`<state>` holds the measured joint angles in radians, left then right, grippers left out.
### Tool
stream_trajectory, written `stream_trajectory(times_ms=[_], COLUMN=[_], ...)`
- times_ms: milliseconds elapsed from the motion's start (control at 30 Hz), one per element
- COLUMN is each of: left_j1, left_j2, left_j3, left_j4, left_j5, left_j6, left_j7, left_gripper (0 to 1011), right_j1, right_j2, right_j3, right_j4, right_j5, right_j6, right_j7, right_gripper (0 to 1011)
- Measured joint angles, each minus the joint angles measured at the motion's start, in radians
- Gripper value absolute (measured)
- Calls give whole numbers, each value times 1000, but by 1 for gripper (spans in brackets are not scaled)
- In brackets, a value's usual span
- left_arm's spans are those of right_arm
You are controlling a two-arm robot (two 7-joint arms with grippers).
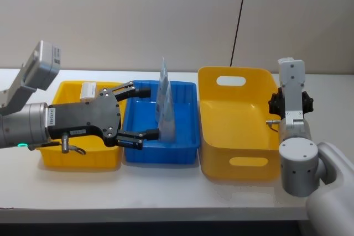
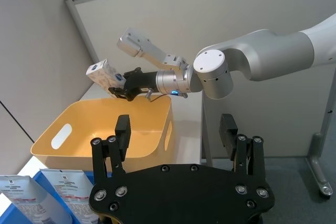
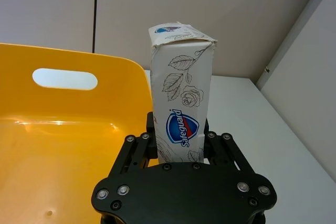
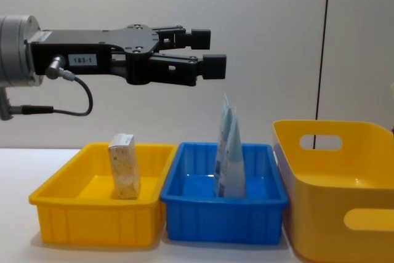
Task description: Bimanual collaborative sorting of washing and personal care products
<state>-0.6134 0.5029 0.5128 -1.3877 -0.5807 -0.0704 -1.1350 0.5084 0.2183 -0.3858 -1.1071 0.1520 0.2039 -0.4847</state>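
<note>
Now | left tool [image 4: 212,50] level above blue bin [image 4: 221,220], jaws wide | right tool [image 3: 178,136] clamps white box [image 3: 181,77]

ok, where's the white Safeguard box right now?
In the right wrist view the box is clamped in the right tool, held in the air on the robot's right beside the tall yellow bin's right-hand rim.

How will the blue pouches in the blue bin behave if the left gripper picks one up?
The pouches stand upright and lean together, so pulling one out may tip the other. They look thin and tapered, probably soft, so one may bend in the grip. The open left gripper hangs above them.
</note>
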Motion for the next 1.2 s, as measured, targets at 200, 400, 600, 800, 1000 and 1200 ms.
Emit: stream_trajectory(times_ms=[200,400,600,800,1000,1200], left_j1=[0,0,0,0,0,0], left_j2=[0,0,0,0,0,0], left_j3=[0,0,0,0,0,0], left_j4=[0,0,0,0,0,0], left_j5=[0,0,0,0,0,0], left_j6=[0,0,0,0,0,0], left_j7=[0,0,0,0,0,0], left_gripper=[1001,1001,1001,1001,1001,1001], right_j1=[-3,-15,-34,-51,-61,-60], right_j2=[0,10,33,62,80,88], right_j3=[1,6,15,31,47,58], right_j4=[-2,-19,-59,-118,-167,-192], right_j5=[0,8,35,70,95,110], right_j6=[-2,-6,-6,3,16,29], right_j7=[3,32,93,163,207,239], right_gripper=[375,375,374,375,375,374])
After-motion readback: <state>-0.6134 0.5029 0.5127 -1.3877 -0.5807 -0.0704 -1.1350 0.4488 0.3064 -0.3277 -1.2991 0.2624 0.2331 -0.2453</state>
